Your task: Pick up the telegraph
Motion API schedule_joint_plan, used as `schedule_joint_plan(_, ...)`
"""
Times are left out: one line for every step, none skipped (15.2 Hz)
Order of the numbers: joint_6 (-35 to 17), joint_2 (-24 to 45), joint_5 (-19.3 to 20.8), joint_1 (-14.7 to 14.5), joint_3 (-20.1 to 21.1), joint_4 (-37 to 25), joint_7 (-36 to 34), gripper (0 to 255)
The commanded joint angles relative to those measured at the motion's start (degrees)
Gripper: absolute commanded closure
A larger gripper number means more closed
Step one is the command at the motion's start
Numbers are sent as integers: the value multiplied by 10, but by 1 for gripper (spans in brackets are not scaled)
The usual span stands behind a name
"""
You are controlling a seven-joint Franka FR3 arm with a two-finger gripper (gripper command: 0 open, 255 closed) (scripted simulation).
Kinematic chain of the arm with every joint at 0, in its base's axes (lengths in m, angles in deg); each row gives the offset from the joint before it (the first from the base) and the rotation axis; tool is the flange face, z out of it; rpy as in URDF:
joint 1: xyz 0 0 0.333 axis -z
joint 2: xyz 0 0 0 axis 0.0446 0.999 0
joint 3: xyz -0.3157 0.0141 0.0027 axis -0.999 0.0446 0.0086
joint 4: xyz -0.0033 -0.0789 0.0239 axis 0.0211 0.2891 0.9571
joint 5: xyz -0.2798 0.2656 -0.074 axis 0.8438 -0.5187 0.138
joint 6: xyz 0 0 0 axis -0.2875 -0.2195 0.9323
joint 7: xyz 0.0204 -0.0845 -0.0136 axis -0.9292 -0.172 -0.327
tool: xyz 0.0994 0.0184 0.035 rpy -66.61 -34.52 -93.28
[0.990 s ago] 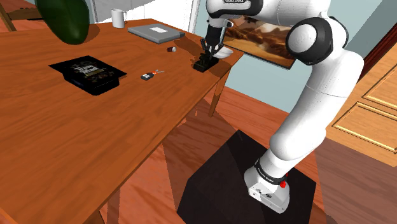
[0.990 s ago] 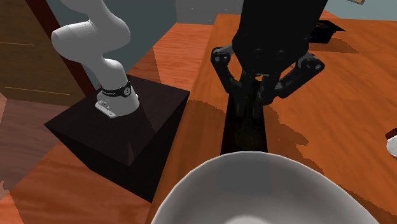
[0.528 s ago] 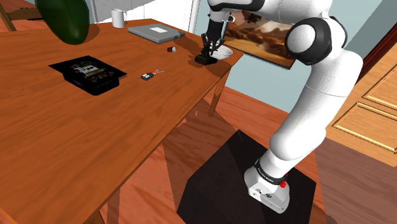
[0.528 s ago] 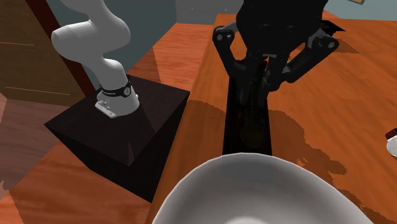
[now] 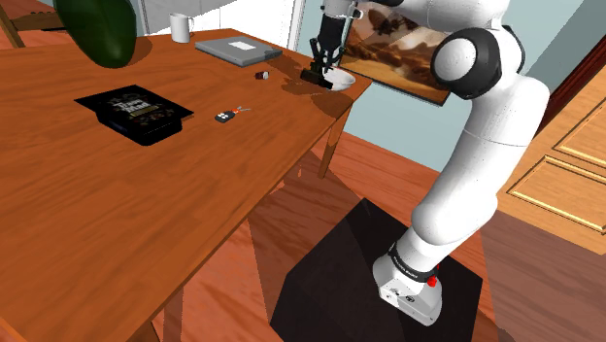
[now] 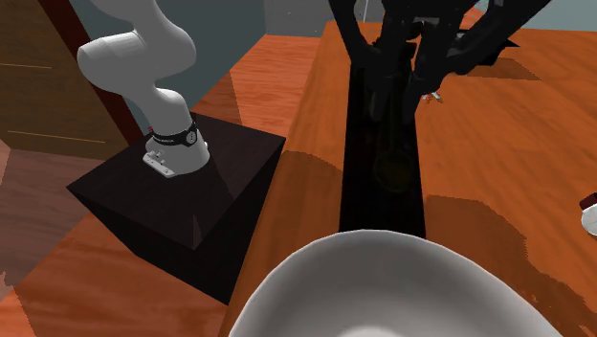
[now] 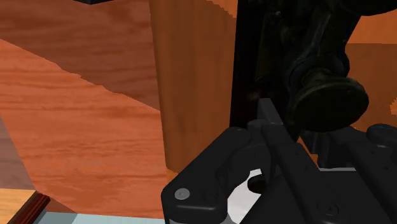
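Telegraph hangs clasped in claw above table corner edge.

The table is reddish-brown with wood grain. The telegraph is black. The bowl and mug are white, the slab grey, the case black with gold print, and the stand black.
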Motion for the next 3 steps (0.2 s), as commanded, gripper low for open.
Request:
schedule_joint_plan(18,4,0,0,0,-23,1,255)
schedule_joint_plan(20,5,0,0,0,-25,1,255)
schedule_joint_plan(20,5,0,0,0,-25,1,255)
